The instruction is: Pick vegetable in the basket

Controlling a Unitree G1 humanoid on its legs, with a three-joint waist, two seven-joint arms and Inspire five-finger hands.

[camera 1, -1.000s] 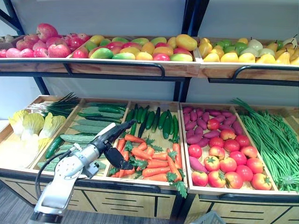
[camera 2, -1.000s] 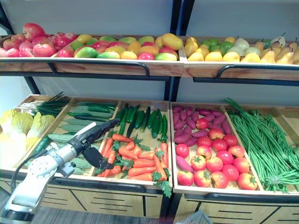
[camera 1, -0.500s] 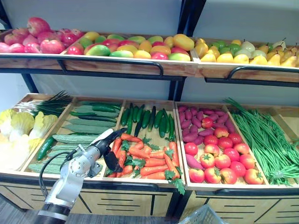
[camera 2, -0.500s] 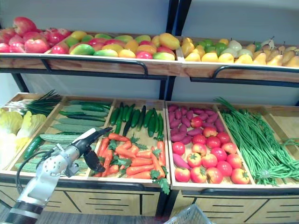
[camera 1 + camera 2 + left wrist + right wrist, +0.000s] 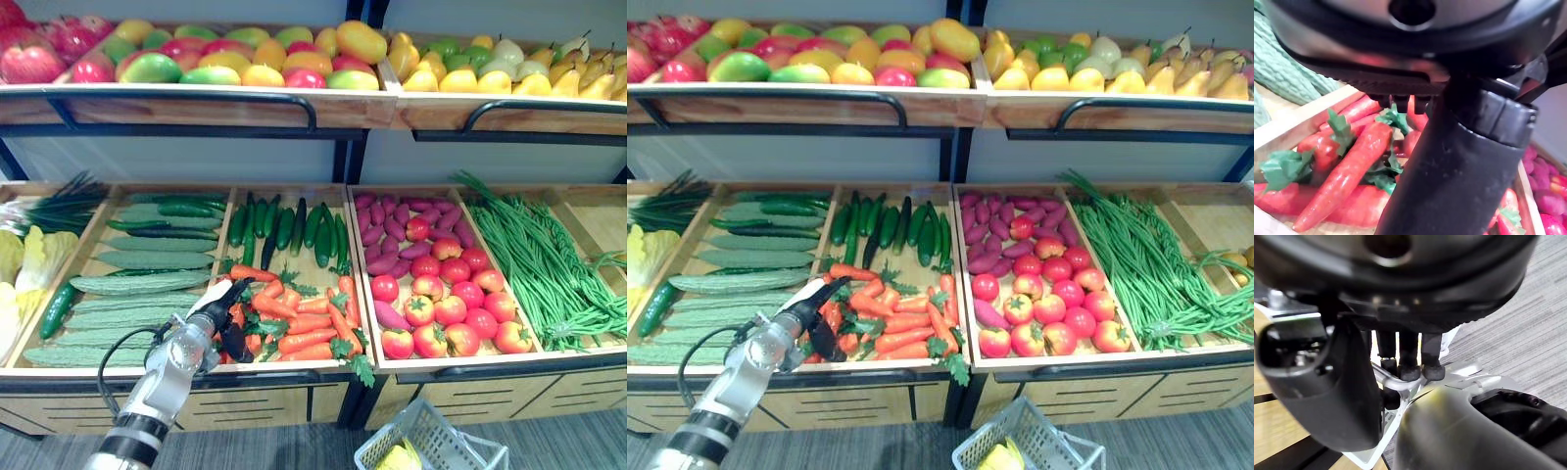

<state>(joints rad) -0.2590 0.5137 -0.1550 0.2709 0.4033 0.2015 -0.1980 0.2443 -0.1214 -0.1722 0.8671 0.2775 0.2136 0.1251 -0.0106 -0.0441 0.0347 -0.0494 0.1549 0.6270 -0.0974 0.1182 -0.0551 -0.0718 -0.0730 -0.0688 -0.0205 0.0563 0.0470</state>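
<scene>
Left hand [image 5: 228,320] drew back over carrots [image 5: 306,329], grip hidden; basket [image 5: 443,437] cropped

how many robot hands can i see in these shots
2. The left hand is at the carrots in the lower crate, fingers straight. The right hand is at the light grey plastic basket, fingers curled around its handle.
</scene>
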